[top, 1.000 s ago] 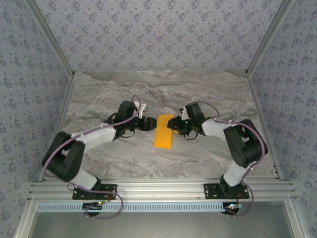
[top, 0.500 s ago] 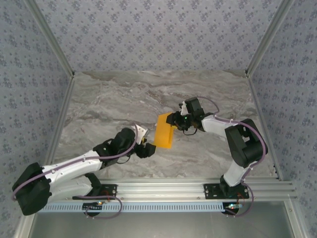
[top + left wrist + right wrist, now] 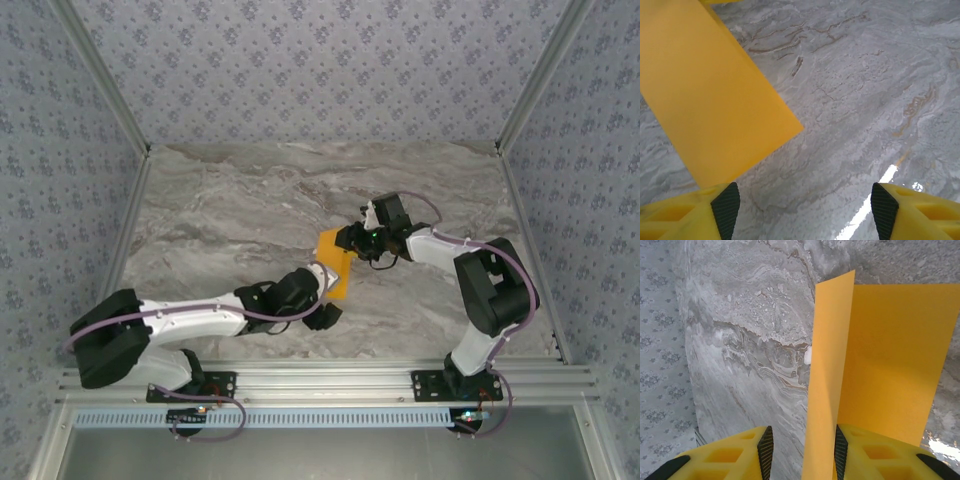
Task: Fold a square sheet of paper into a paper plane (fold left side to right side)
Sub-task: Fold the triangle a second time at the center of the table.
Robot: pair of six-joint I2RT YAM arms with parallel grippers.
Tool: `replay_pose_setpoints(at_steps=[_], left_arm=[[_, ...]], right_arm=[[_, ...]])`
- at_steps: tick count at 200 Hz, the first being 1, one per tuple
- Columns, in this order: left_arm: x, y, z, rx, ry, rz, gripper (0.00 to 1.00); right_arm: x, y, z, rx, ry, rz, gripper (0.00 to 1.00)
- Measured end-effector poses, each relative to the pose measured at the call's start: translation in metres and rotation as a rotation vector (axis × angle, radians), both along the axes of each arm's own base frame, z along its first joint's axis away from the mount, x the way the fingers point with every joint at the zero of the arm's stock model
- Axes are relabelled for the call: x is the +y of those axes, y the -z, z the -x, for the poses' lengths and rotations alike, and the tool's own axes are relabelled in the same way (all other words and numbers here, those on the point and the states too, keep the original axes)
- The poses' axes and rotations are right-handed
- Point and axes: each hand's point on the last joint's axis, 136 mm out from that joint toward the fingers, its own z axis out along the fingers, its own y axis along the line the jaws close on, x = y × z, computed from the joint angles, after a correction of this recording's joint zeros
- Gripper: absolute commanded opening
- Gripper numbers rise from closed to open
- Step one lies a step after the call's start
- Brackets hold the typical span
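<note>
From above, the square sheet of paper (image 3: 334, 268) lay folded into a narrow orange strip near the middle of the marble table (image 3: 220, 210). The left gripper (image 3: 328, 308) sat at the strip's 6 o'clock end, with its arm lying low across the table from 8 o'clock. The right gripper (image 3: 350, 240) was at the strip's 1 o'clock corner, its arm coming from 3 o'clock. From up there I could not tell how wide either pincer stood.

Through the left wrist camera, the left gripper (image 3: 805, 212) stood wide open and held nothing, with bare marble between its fingers (image 3: 726, 207). The sheet (image 3: 710, 100) lay flat toward 10 o'clock, its near corner just beside the 7 o'clock finger.

Through the right wrist camera, the right gripper (image 3: 802, 447) was part-way open. A flap of the sheet (image 3: 827, 365) stood up between its fingers (image 3: 765, 447). The flap was close against the pad at 5 o'clock, with a clear gap to the pad at 7 o'clock, so the jaws were not clamped on it. The rest of the sheet lay flat toward 2 o'clock.
</note>
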Motion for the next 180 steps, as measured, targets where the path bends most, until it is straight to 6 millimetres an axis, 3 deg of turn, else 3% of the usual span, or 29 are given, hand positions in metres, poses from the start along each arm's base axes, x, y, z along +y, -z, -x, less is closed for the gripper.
replay_pose_setpoints(at_steps=[50,84,123,180], left_arm=[[-0.011,0.015,-0.013,-0.036,0.007,-0.089,0.74],[-0.034,0.024,-0.035,-0.102,-0.01,-0.174,0.68],[-0.033,0.027,-0.041,-0.155,-0.02,-0.238,0.57],[-0.025,0.031,-0.044,-0.185,-0.028,-0.294,0.26]], right_arm=[[0.0,0.001,0.001,0.006,0.0,0.003,0.38],[0.0,0.001,0.001,0.007,0.0,0.003,0.38],[-0.001,0.002,0.002,0.008,-0.005,0.009,0.38],[-0.001,0.006,0.002,0.017,-0.011,0.018,0.38]])
